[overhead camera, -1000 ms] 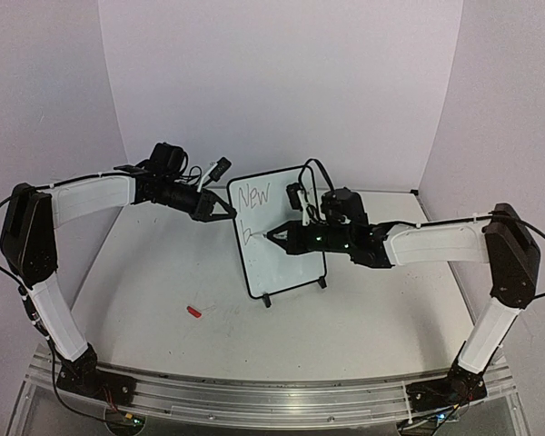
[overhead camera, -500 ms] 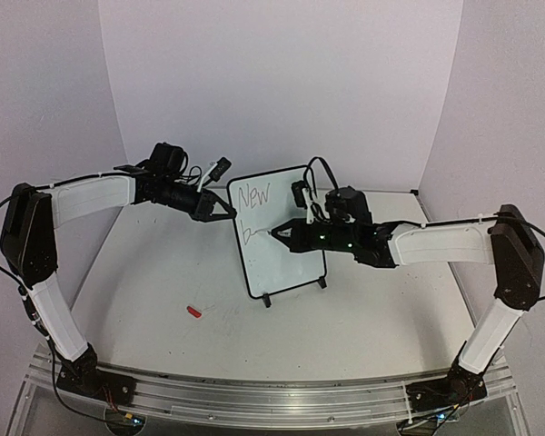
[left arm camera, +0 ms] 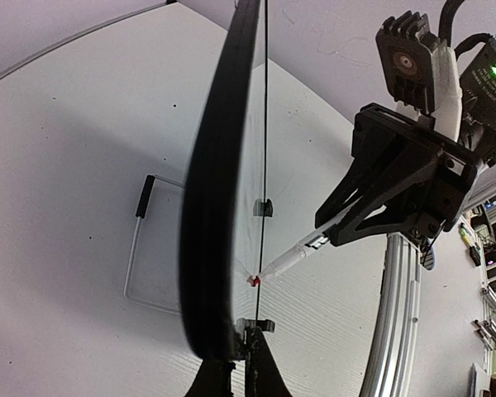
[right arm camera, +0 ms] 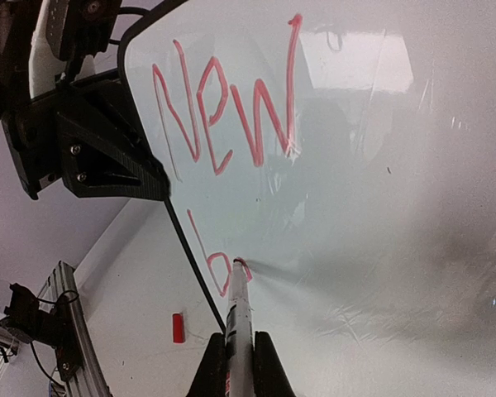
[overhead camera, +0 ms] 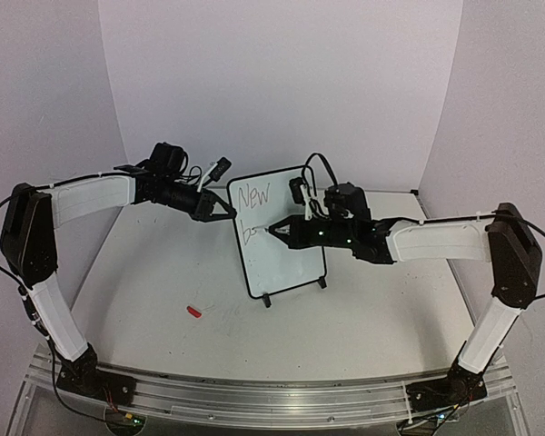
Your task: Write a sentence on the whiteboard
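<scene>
1. The whiteboard (overhead camera: 289,262) stands on the table (overhead camera: 154,291), its left edge clamped in the left gripper (overhead camera: 229,209).
2. The right gripper (overhead camera: 274,232) is clamped on a marker (right arm camera: 238,318), whose tip touches the whiteboard.
3. The sentence (right arm camera: 223,116) reads "New", then "b" and perhaps a letter that the tip hides.

1. The top camera stands high behind the arms (overhead camera: 91,198) and looks down on the whole table (overhead camera: 163,282), from far.
2. The left wrist camera is very near the whiteboard (left arm camera: 211,207) and looks along its edge toward the right gripper (left arm camera: 335,236).
3. The right wrist camera looks along the marker (right arm camera: 238,306) at the board's front, very close, with the left gripper (right arm camera: 149,184) at the side.
4. All three views share the board and the marker tip.
</scene>
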`<action>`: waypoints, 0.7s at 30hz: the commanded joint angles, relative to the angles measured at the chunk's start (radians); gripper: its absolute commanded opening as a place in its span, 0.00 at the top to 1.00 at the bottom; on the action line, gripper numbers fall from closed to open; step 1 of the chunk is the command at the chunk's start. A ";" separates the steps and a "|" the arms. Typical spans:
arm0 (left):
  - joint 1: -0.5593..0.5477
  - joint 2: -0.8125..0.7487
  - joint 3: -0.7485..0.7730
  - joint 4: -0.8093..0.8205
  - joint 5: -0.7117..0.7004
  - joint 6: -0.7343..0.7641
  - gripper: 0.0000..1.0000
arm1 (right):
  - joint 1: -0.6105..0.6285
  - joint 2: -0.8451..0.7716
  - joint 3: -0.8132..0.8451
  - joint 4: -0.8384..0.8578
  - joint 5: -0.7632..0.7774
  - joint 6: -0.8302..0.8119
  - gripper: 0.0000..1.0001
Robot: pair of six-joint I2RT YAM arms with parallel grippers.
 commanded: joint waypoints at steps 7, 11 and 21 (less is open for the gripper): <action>-0.028 -0.001 0.021 -0.058 -0.027 0.041 1.00 | -0.007 0.029 -0.018 0.021 -0.002 0.016 1.00; -0.028 0.000 0.023 -0.058 -0.026 0.041 1.00 | -0.006 0.014 -0.040 0.023 0.003 0.019 1.00; -0.029 0.001 0.022 -0.058 -0.026 0.042 1.00 | -0.007 -0.026 -0.065 0.028 0.043 0.016 1.00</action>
